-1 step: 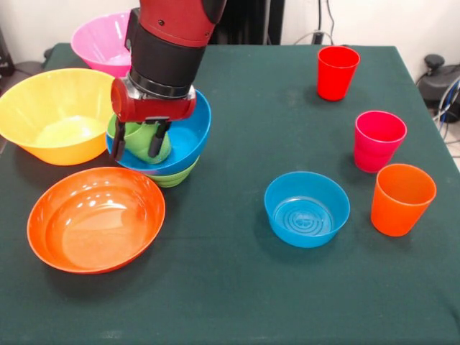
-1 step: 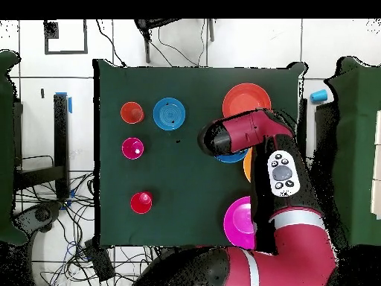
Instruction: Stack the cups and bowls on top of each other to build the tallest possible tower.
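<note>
Inside wide blue bowl (image 1: 188,136), fingers (image 1: 155,142) clamped on green cup (image 1: 146,142); other bowls empty.

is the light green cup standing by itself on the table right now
No, the light green cup sits inside the wide blue bowl, with the gripper around it.

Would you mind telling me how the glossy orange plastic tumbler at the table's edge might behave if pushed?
The glossy orange plastic tumbler is probably light and rigid. Its base looks narrower than its rim, so a high push may tip it. Tipped, it would likely roll in a curve on the green tablecloth.
</note>
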